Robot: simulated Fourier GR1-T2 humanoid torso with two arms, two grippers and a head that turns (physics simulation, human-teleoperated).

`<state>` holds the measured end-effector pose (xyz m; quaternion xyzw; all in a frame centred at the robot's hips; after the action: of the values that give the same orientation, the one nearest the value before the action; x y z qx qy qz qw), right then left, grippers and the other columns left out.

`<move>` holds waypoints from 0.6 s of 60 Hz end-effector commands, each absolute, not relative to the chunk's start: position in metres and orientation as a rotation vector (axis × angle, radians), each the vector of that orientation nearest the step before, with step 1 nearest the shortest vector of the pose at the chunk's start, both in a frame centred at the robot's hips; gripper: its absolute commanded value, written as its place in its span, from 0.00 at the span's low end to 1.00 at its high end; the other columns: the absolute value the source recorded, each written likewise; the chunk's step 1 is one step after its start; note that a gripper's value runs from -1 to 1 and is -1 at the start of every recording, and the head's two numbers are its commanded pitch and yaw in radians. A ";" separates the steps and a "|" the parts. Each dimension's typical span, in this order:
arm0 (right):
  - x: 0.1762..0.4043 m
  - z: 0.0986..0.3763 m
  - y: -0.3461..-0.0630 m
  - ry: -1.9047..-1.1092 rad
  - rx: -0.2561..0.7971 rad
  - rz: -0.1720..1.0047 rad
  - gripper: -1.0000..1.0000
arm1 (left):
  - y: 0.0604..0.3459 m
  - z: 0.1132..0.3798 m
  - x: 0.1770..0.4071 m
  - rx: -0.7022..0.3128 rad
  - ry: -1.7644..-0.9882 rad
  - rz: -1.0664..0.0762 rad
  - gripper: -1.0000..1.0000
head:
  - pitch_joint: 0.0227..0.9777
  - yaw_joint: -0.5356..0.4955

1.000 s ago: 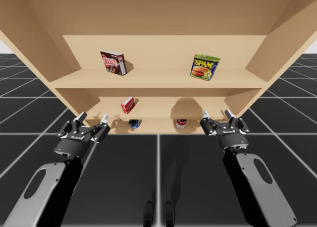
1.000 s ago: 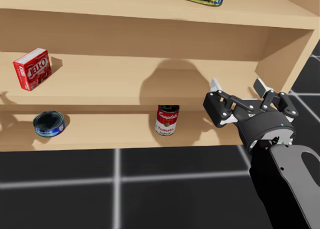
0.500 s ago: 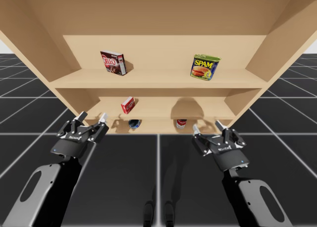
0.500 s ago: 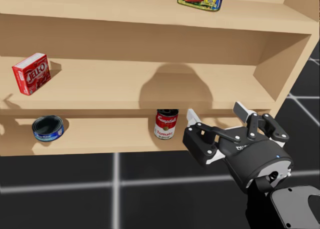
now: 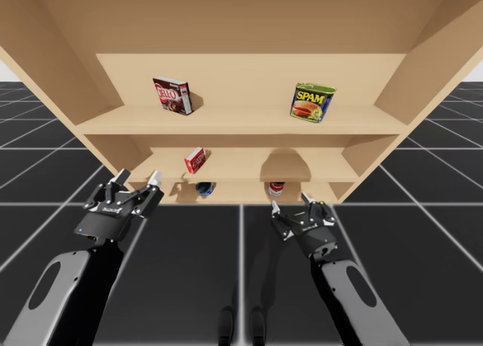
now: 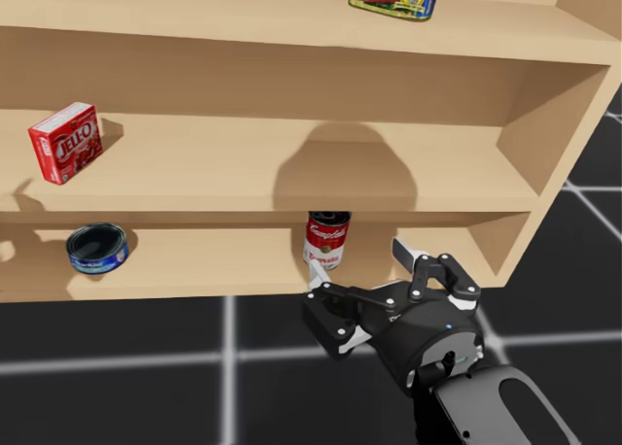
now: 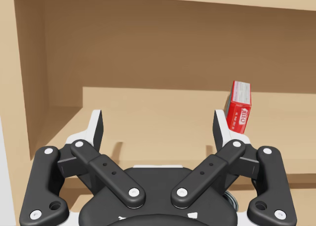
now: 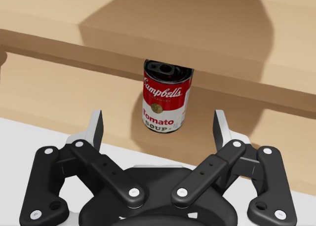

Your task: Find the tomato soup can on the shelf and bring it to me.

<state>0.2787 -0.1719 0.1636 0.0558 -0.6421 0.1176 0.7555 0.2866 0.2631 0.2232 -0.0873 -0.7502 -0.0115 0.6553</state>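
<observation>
**Operator:** Report task status.

**Unit:** The target is located but not grasped. The tomato soup can (image 8: 166,96) stands upright on the lowest shelf (image 6: 194,265), straight ahead of my right pincer (image 5: 291,204). That pincer is spread wide and holds nothing, and its fingertips are short of the can. My left pincer (image 5: 138,175) is also spread wide and empty, well apart from the can. Remaining steps: advance, close, withdraw, deliver.

**Operator:** Report clearances.

**Unit:** The middle shelf board (image 6: 175,217) overhangs just above the can's top. I judge this the tightest margin, so a level approach is advised. There is room to either side: the blue round tin (image 6: 97,248) is well apart, and the shelf side wall (image 6: 515,239) is nearer on the other side.
</observation>
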 end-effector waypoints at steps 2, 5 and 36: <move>0.308 0.147 -0.163 -1.383 0.091 0.251 0.00 | 0.265 0.224 0.286 -0.185 -1.699 0.002 0.00 | 0.70 0.36; 0.318 0.143 -0.161 -1.379 0.068 0.246 0.00 | 0.265 0.224 0.286 -0.182 -1.698 0.009 0.00 | 0.70 0.36; 0.376 0.125 -0.129 -1.332 -0.006 0.174 0.00 | 0.265 0.223 0.286 -0.178 -1.683 -0.001 0.00 | 0.70 0.36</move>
<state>0.3594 -0.1337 0.1308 0.0121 -0.6208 0.0898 0.7787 0.2855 0.2651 0.2233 -0.0788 -0.7456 0.0020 0.6617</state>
